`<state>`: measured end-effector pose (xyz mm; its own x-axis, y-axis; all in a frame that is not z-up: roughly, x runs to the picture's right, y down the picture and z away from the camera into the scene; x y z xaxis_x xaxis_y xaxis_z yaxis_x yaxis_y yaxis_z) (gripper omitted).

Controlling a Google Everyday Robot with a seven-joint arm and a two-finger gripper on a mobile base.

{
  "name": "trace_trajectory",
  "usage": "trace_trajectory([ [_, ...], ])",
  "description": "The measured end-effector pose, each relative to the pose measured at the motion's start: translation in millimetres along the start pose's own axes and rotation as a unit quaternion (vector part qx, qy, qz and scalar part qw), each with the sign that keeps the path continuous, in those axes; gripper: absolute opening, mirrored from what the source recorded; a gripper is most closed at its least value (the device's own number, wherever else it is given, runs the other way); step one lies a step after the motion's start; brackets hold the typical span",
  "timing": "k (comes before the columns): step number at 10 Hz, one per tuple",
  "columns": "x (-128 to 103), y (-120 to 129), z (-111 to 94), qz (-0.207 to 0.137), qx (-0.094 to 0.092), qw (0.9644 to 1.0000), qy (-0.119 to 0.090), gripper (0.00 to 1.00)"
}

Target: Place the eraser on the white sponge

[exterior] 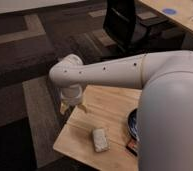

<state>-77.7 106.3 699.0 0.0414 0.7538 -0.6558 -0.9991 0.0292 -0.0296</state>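
Observation:
The white sponge [100, 139] lies flat on the wooden table [85, 142], near its front edge. Only a dark corner of the eraser [132, 146] with an orange-red band shows at the table's front right, beside my arm, which hides the remainder. My gripper [73, 107] hangs over the table's far left corner, pointing down, well left of and behind the sponge. Its fingers stand apart with nothing between them.
A dark blue bowl [132, 125] sits on the table's right side, mostly hidden by my white arm [140, 70]. A black office chair [127, 25] stands behind on the carpet. A long desk [180, 15] runs along the top right.

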Motion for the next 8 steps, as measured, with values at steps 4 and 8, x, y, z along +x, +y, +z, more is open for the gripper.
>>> trace_trajectory([
  [4,36.7,-73.0,-7.1,-0.010,-0.020,0.9997,-0.011,0.65],
  [8,113.2,-171.2,-7.6,-0.140,0.050,0.9868,0.064,0.65],
])
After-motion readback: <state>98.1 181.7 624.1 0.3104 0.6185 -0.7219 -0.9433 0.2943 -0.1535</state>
